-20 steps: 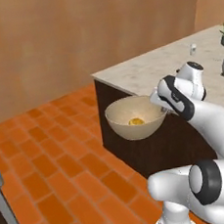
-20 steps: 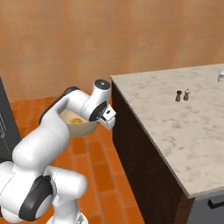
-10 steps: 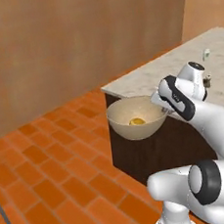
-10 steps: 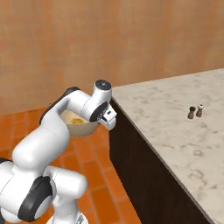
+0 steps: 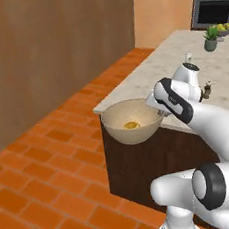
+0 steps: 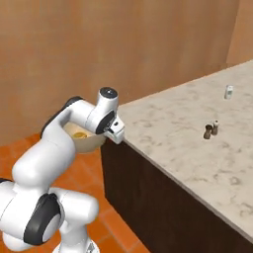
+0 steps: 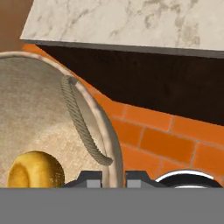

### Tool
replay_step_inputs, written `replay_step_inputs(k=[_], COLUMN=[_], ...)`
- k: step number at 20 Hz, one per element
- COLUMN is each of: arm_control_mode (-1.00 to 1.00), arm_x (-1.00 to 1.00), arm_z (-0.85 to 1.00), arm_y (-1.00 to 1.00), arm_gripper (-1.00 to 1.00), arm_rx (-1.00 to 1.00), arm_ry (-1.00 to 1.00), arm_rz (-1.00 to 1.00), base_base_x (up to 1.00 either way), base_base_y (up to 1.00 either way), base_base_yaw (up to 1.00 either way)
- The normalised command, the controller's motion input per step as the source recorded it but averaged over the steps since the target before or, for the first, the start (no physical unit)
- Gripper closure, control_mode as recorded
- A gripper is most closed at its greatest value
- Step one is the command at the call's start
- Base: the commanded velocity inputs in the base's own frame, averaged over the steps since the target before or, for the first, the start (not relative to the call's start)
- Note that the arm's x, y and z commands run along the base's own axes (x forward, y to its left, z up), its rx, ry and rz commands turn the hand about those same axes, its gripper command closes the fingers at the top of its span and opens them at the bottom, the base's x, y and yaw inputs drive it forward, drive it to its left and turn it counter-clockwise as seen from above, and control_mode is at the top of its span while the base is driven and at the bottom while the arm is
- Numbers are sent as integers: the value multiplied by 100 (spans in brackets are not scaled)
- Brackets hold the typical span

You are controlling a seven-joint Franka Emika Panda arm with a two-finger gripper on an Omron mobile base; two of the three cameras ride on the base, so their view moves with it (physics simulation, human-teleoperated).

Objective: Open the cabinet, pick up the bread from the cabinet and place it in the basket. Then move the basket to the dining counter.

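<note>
The floor [image 5: 42, 165] is orange brick and the wall [image 5: 54, 53] is brown wood. The round tan basket [image 5: 131, 120], clamped by the gripper [image 7: 113, 178], hangs beside the marble counter [image 6: 197, 133]. The bread [image 7: 36, 169] sits inside.

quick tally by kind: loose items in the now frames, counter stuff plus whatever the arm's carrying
Basket: 1, rim held in the pincer
Bread: 1, inside the basket
Shakers: 2, a dark one and a lighter one side by side on the dining counter
White cup: 1
Potted plant: 1
Bowl of yellow fruit: 1
Total: 7
</note>
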Motion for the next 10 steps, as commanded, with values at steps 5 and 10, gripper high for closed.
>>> replay_step_inputs(k=[5,10], arm_control_mode=[100,100], arm_x=[0,0], arm_z=[0,0], arm_y=[0,0], arm_gripper=[100,100], arm_rx=[0,0], arm_ry=[0,0], arm_rz=[0,0], base_base_x=[33,25], base_base_y=[66,100], base_base_yaw=[-76,-31])
